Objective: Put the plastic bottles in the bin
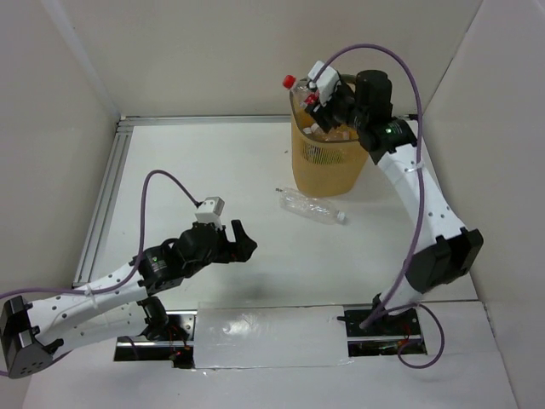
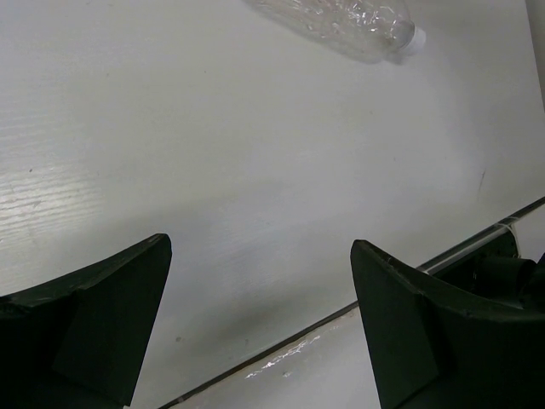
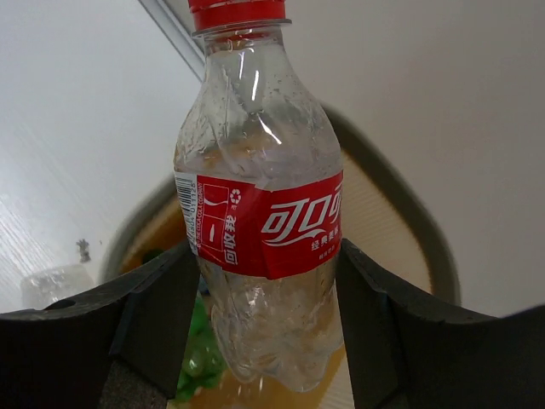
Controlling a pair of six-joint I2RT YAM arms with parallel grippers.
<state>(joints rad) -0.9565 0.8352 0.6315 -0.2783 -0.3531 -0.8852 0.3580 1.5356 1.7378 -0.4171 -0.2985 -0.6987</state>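
Holding the red-labelled bottle (image 1: 295, 85) above the bin (image 1: 328, 170): I judge the drop to be the step in hand.

Overhead view. The right gripper (image 1: 324, 92) sits over the bin's mouth, its fingers pinching the bottle. The red cap pokes out to the gripper's left, about over the rim. A clear bottle (image 1: 311, 207) lies flat on the table (image 1: 213, 170), near the foot of the bin. It is ahead and to the right of the left gripper (image 1: 243, 243) and well apart from it. That gripper hangs low over the table, spread wide, with nothing in it.

Left wrist view. Both fingers stand far apart with bare tabletop between them. The clear bottle is at the far end of the view, ahead and to the right of the fingers, white cap pointing right.

Right wrist view. The fingers press on the label band from either side, cap up and away from the camera. Below the bottle I see the bin's dark rim (image 3: 426, 230) and something green (image 3: 196, 349) inside, probably a bottle already in.

Next move, my judgement: spread the right fingers only once the whole bottle is inside the rim line. The cap end looks close to the edge, so a small shift toward the bin's middle may be needed first. After that the clear bottle is the left gripper's job. Risk: the bottle could clip the rim and bounce out.
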